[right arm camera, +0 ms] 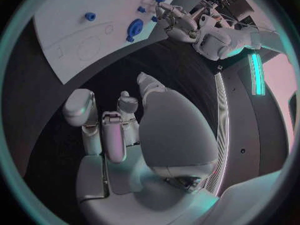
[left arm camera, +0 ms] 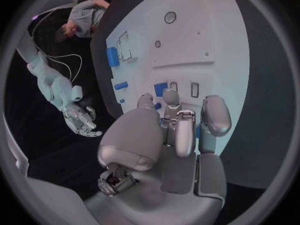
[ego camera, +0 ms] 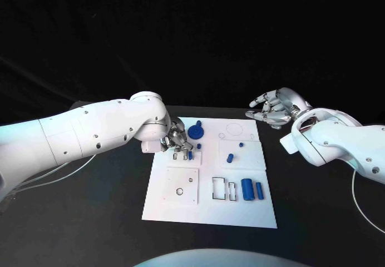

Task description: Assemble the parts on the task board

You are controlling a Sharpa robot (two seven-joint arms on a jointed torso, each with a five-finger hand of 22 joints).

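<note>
The white task board lies mid-table. My left hand hangs over its far left part, its fingers bunched and pointing down at small blue parts. A sliver of blue shows between the fingers; whether they grip it is unclear. A blue square part sits just past the fingertips. A round blue gear-like part lies beside the hand. My right hand hovers off the board's far right corner, fingers apart and holding nothing.
Two blue cylinders lie side by side near the board's right edge, beside an outlined slot. A small blue piece and a peg sit mid-board. Black table surrounds the board; cables trail at the left.
</note>
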